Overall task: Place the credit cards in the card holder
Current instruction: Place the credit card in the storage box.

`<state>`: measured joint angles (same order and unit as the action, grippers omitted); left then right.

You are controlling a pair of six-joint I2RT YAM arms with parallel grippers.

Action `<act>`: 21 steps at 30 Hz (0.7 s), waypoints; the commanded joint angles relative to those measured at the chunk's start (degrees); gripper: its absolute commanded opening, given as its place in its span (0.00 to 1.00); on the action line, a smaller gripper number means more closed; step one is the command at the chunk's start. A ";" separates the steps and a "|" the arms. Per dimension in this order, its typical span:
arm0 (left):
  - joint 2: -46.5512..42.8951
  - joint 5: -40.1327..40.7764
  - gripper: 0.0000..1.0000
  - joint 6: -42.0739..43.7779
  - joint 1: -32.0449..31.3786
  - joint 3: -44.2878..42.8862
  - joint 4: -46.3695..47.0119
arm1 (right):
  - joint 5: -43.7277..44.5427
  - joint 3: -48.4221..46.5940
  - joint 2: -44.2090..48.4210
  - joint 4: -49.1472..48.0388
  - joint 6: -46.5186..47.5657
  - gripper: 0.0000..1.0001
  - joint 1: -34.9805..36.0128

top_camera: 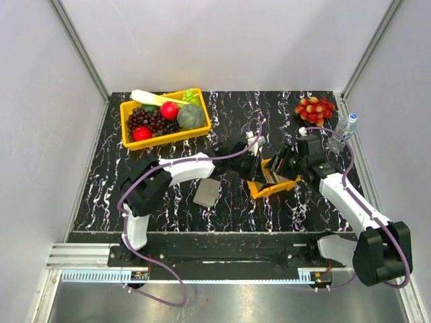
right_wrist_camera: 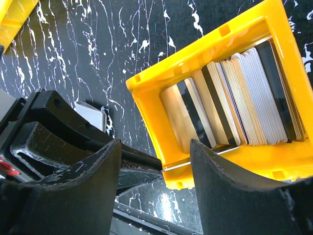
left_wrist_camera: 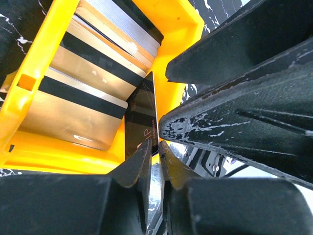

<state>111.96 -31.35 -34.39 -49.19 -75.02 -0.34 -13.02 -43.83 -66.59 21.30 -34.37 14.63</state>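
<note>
The credit cards (right_wrist_camera: 230, 103) stand on edge in a packed row inside the small orange tray (right_wrist_camera: 195, 49). They are tan ones with black stripes, a block of silvery-grey ones, and dark ones at the far end of the row. The tray sits near the middle of the surface (top_camera: 229, 114), a little toward its right edge.

One dark card (left_wrist_camera: 142, 115) is at the tray's corner, apart from the row. The left gripper (left_wrist_camera: 154, 154) is clenched on its edge, and the card runs down into the narrow slit between the two fingers (left_wrist_camera: 129, 174).

The right gripper (right_wrist_camera: 155, 147) is released, with its fingers spread wide and a corner of the tray between them. One finger is clearly apart from the tray. Whether the other touches the tray's wall, I cannot tell.

The card holder (top_camera: 207, 194) lies flat on the surface just left of the tray, toward the near edge. It is a taupe-grey square and no gripper touches it.

The large yellow bin (top_camera: 168, 138) stands by the far left corner. It holds two red fruits, a bunch of dark grapes, a round green fruit, a pale long stalk and a green leaf.

A cluster of red and yellow grapes (top_camera: 315, 111) lies by the far right corner. A clear bottle (top_camera: 343, 129) with a blue cap is just beside it, at the right edge.
</note>
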 commanded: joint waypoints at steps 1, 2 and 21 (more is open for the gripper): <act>-1.13 1.20 0.11 1.26 -0.12 -1.27 0.69 | 0.97 0.06 1.64 -0.91 0.62 0.64 0.22; -1.48 1.47 0.10 1.34 -0.03 -1.09 0.52 | 0.89 0.06 1.55 -1.00 0.62 0.64 0.22; -4.74 6.47 0.10 3.37 -0.12 1.28 -3.26 | 0.62 0.15 1.37 -0.91 0.62 0.65 0.22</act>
<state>109.58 -27.38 -32.36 -49.17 -74.11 -2.81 -12.99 -43.79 -66.50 21.30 -34.35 14.63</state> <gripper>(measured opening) 0.134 0.645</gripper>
